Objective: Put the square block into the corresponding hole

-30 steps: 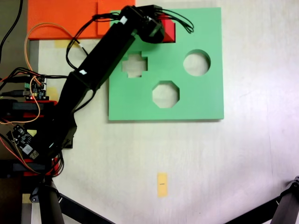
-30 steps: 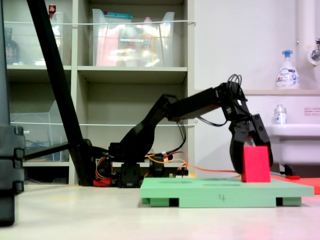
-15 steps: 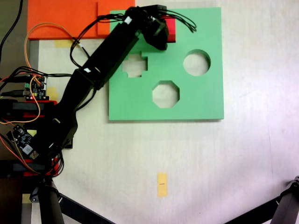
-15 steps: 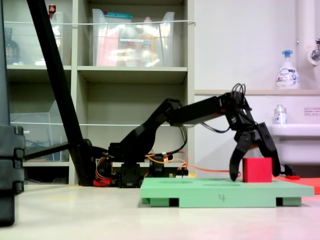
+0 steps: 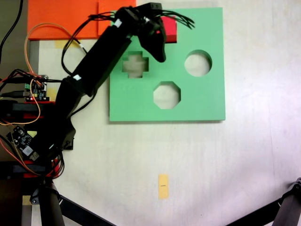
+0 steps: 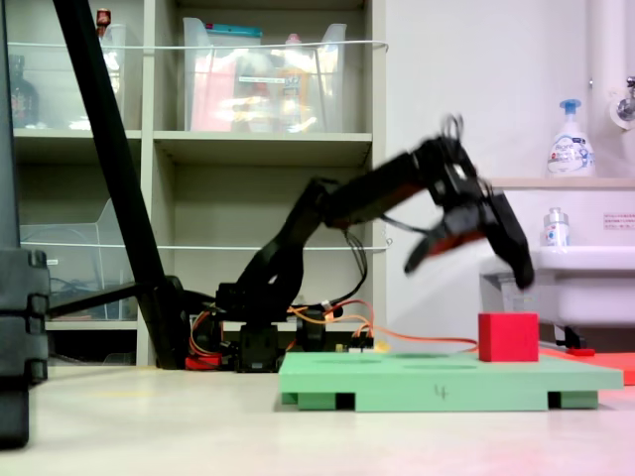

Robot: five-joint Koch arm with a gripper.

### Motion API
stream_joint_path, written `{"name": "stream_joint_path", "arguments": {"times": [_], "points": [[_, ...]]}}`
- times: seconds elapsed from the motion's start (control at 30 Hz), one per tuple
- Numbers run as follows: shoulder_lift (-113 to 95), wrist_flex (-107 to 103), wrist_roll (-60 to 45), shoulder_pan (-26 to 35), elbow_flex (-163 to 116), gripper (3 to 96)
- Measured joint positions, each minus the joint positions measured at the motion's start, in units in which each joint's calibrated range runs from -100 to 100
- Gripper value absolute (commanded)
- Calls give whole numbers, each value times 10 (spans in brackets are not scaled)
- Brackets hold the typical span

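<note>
The square block (image 6: 508, 337), a small bright red cube, is sitting low on the green foam board (image 6: 437, 380) near that board's right end in the second exterior view, only its upper part standing above the board's top face. In the first exterior view the block (image 5: 170, 29) is lying at the board's (image 5: 202, 96) top edge, midway between its left and right sides, and it is partly covered by the arm. The corresponding hole itself is not showing apart from the block; the block is filling the spot where it would be, and how deep it is seated cannot be told.

The gripper (image 6: 466, 260) is hanging in the air above the board, up and to the left of the block in the second exterior view, touching nothing. Its two black fingers are spread wide apart with nothing between them, and they are slightly blurred.

Elsewhere on the board in the first exterior view, a cross-shaped cutout (image 5: 135, 64) is lying below and left of the block, a round cutout (image 5: 198, 63) below and right of it, and an octagonal cutout (image 5: 166, 95) further down toward the board's lower edge. An orange board (image 5: 66, 19) is lying against the green board's upper left corner. A small yellow paper tag (image 5: 163, 186) is resting on the pale floor well below the green board.
</note>
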Motion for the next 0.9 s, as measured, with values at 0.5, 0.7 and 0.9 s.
{"name": "stream_joint_path", "arguments": {"times": [0.5,0.7,0.9], "points": [[-758,-81,-421,-224,-104,571],[-986,53,-478,-275,-489,570],[-1163,446,-500,-299,-1065,558]]}}
